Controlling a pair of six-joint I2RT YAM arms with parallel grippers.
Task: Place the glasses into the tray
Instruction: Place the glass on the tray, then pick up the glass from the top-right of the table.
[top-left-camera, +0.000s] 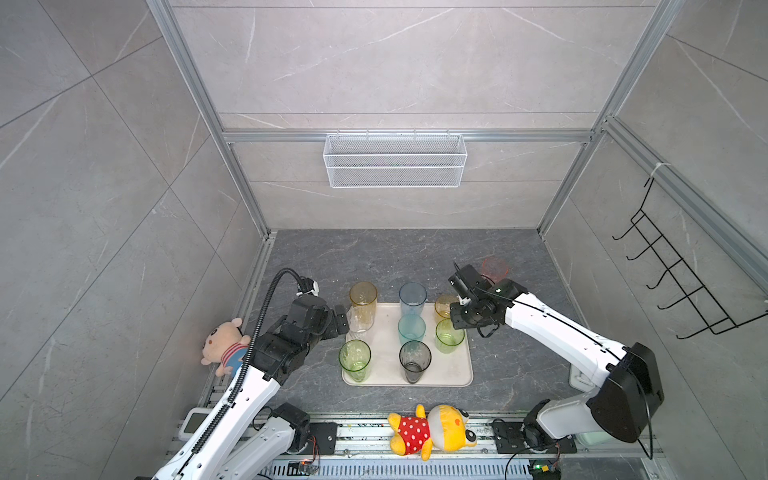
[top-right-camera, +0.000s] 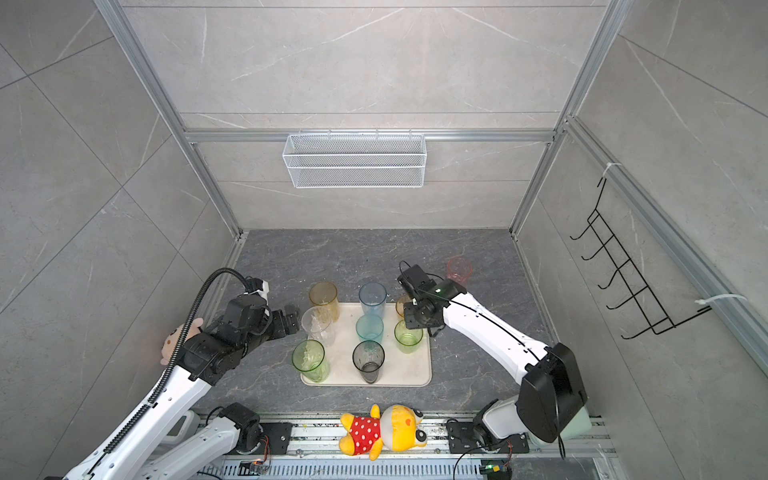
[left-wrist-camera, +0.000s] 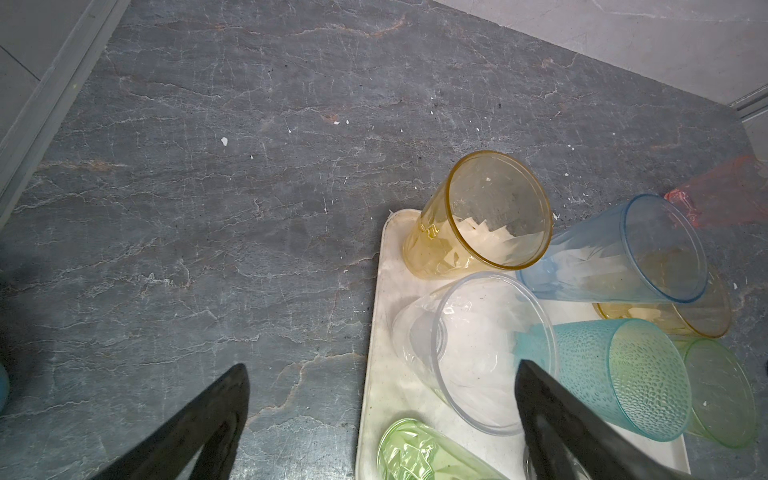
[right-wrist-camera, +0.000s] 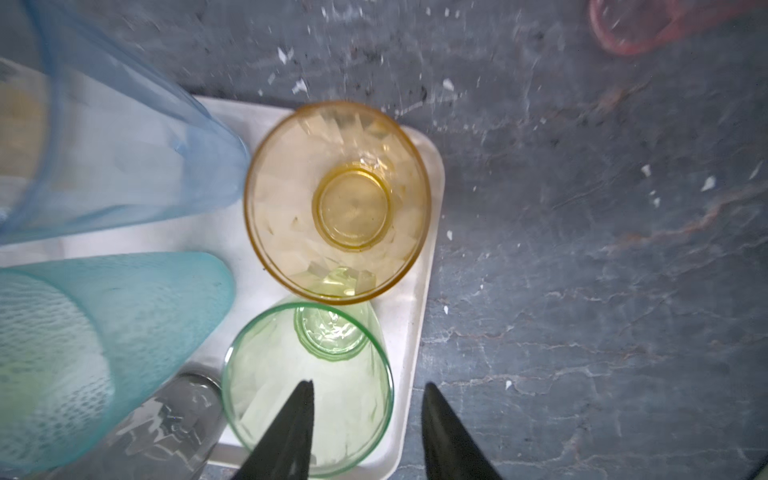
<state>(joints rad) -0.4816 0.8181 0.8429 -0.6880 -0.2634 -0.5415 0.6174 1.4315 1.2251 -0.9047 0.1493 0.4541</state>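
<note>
Eight glasses (top-left-camera: 412, 297) stand upright, mouths up, on the tray (top-left-camera: 457, 376). The pink glass (top-left-camera: 494, 268) is upright too, on the bench (top-left-camera: 395, 257) past the tray's far right corner. We see the left gripper (left-wrist-camera: 381, 365) wide open beside the clear glass (left-wrist-camera: 478, 353). The right gripper (right-wrist-camera: 369, 383) has its jaws apart, empty, above the green glass (right-wrist-camera: 291, 365). The bench is dark veined stone, and the walls (top-left-camera: 374, 62) are grey tile.

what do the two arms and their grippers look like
Both arms have white links with black joint housings: left arm, right arm. A black corrugated hose loops along the left one; a thin black cable runs along the right, which shows a small green light. The left gripper and right gripper have black, pointed fingers.
</note>
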